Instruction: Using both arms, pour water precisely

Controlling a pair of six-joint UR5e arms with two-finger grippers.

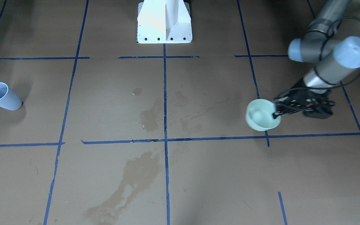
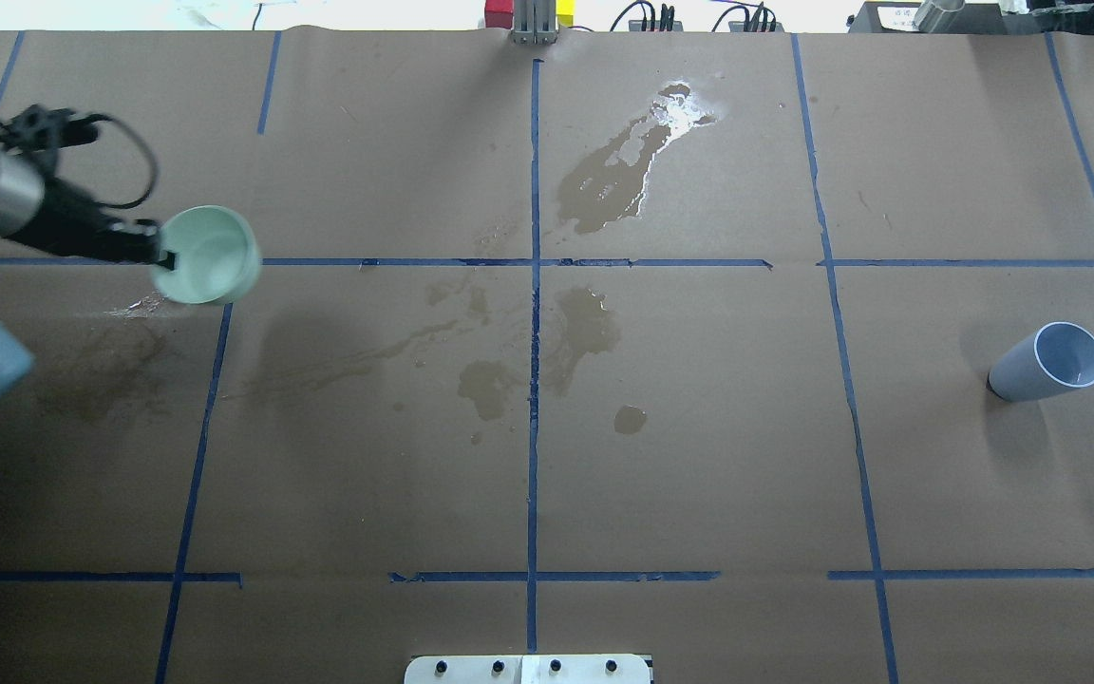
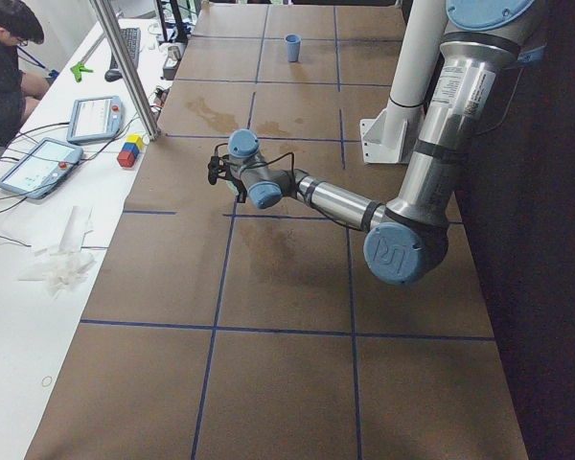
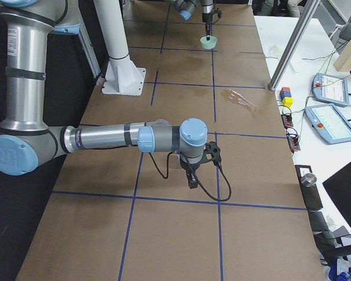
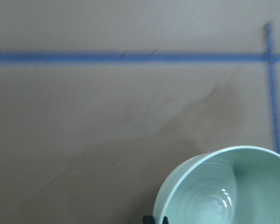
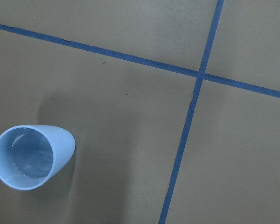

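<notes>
My left gripper [image 2: 165,258] is shut on the rim of a pale green bowl [image 2: 210,252], which hangs slightly tilted over the table's left part. The bowl also shows in the front-facing view [image 1: 261,116] with the gripper [image 1: 275,110] on its rim, and in the left wrist view [image 5: 224,191], where a faint glossy sheen marks its inside. A light blue cup [image 2: 1050,363] stands at the right; the right wrist view looks down on this cup [image 6: 30,156] and on the clear water [image 6: 31,161] in it. My right gripper [image 4: 191,178] hangs over the table; I cannot tell whether it is open.
Dark wet patches [image 2: 604,180] mark the brown paper around the middle [image 2: 585,332] and beside the bowl [image 2: 101,370]. The white pedestal [image 1: 164,22] stands at the robot's side. Tablets and coloured blocks [image 4: 286,96] lie on the white side bench.
</notes>
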